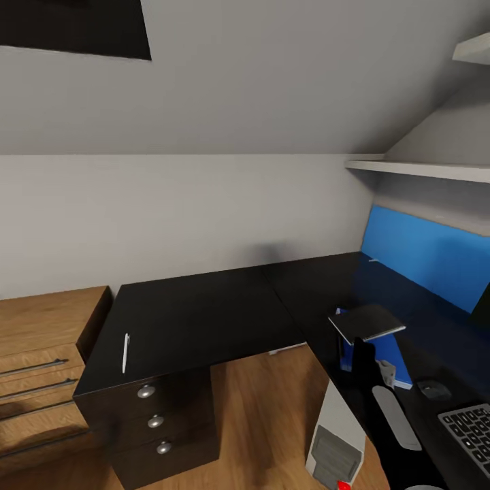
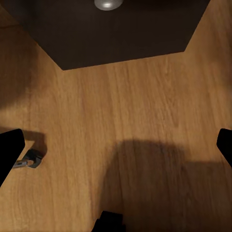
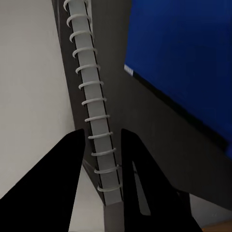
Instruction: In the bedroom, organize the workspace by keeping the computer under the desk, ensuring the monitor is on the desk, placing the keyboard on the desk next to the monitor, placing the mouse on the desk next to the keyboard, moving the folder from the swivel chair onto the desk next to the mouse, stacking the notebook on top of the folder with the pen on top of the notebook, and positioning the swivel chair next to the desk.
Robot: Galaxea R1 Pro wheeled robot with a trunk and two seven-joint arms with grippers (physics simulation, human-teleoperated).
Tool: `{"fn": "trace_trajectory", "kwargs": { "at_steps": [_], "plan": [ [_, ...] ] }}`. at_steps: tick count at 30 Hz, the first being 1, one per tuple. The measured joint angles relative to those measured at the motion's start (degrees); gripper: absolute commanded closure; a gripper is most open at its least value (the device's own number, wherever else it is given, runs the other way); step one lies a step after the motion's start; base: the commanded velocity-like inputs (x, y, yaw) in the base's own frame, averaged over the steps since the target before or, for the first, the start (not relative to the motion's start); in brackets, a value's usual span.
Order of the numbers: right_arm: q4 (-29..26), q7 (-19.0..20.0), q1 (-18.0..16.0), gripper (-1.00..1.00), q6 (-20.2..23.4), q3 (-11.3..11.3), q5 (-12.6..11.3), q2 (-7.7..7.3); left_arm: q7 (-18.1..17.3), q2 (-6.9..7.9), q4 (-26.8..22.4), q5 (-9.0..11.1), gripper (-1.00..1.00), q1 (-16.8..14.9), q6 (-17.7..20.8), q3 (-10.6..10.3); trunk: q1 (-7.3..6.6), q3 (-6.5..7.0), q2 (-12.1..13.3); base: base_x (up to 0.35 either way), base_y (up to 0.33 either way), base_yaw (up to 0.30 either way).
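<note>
The right gripper was closed on the notebook at its spiral edge, the arm rising from below and holding the notebook flat above the blue folder on the desk. The spiral ran away along the fingers. Beside them lay the mouse and keyboard. Farther left, the pen lay lengthwise near the desk's edge. The left gripper gaped wide above the floor, holding nothing.

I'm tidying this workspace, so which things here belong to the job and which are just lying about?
Job: desk, pen, notebook in right gripper, blue folder, mouse, keyboard, computer.
Lying about: wooden dresser, wall shelf, desk drawers.
</note>
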Motion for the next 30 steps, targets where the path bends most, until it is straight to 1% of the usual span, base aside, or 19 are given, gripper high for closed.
{"fn": "trace_trajectory", "kwargs": {
  "at_steps": [4,6,9,12,19,22,25,26,30],
  "plan": [
    [0.0,0.0,0.0,1.00,0.4,-0.2,0.0,-0.31,0.0,0.00,0.0,0.0,-1.00,0.0,0.0,0.0,0.00,0.00,0.0,0.014,0.000,-0.002],
    [0.1,-0.2,0.0,1.00,0.5,-0.2,0.0,-0.80,0.0,0.00,0.0,0.0,-1.00,0.0,0.0,0.0,-0.01,0.00,0.0,0.148,0.000,-0.001],
    [0.1,-0.4,0.0,1.00,0.5,-0.2,0.0,-1.13,0.0,0.00,0.0,0.0,-1.00,0.0,0.0,0.0,-0.03,0.00,0.0,0.239,0.000,0.000],
    [0.1,-0.3,0.0,1.00,0.5,-0.2,0.0,-1.28,0.0,0.00,0.0,0.0,-1.00,0.0,0.0,-0.1,-0.02,0.00,0.0,0.197,0.000,0.000],
    [0.1,-0.5,0.0,1.00,0.4,-0.4,0.1,-1.46,0.0,0.00,0.0,0.0,-1.00,0.0,0.1,-0.1,0.00,0.00,0.0,0.024,0.000,0.000],
    [0.1,-0.9,0.0,1.00,0.4,-0.7,0.1,-1.47,0.0,0.00,0.0,0.0,-1.00,0.0,0.1,0.0,0.00,0.00,0.0,0.006,0.000,0.000],
    [0.1,-2.3,0.0,1.00,0.4,-2.1,0.1,-1.48,0.0,0.00,0.0,0.0,-1.00,0.0,0.1,-0.1,0.00,0.00,0.0,0.002,0.000,0.000],
    [0.1,-4.6,0.0,1.00,0.4,-3.2,0.2,-1.49,0.0,0.00,0.0,0.0,-1.00,0.0,0.1,0.0,0.00,0.00,0.0,0.000,0.000,0.000],
    [0.1,-6.0,0.0,1.00,0.4,-3.7,0.2,-1.48,0.0,0.00,0.0,0.0,-1.00,0.0,0.1,0.0,0.00,0.00,0.0,0.000,0.000,0.000]
  ]
}}
